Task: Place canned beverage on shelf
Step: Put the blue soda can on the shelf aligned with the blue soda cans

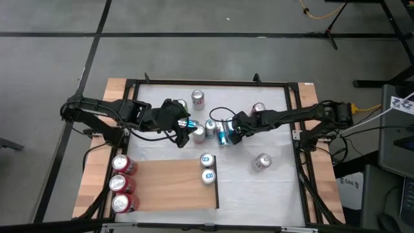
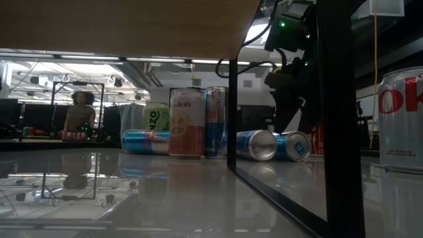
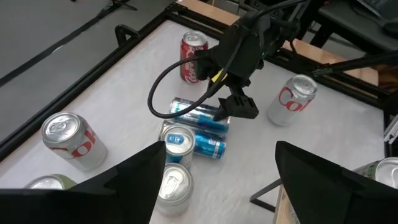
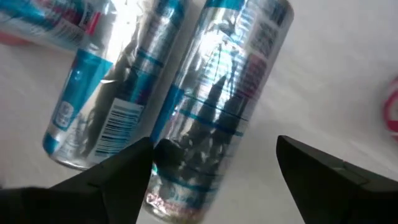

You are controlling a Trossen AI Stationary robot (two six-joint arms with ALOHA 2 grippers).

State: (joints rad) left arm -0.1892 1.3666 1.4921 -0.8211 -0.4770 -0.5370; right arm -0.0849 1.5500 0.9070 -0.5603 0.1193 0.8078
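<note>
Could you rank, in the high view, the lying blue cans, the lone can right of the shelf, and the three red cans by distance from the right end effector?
1. Lying blue cans, directly beneath the right end effector.
2. Lone can, right of the shelf.
3. Three red cans, at the shelf's left edge.

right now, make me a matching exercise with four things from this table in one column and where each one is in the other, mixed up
Things:
1. shelf
2. right tool
3. two upright cans
4. silver-and-red can

Places:
a. over the lying blue cans
b. alone on the white table, right of the shelf
c. lower left in the high view
d. on the shelf, by its dark strip

Pairs: 1-c; 2-a; 3-d; 4-b
</note>
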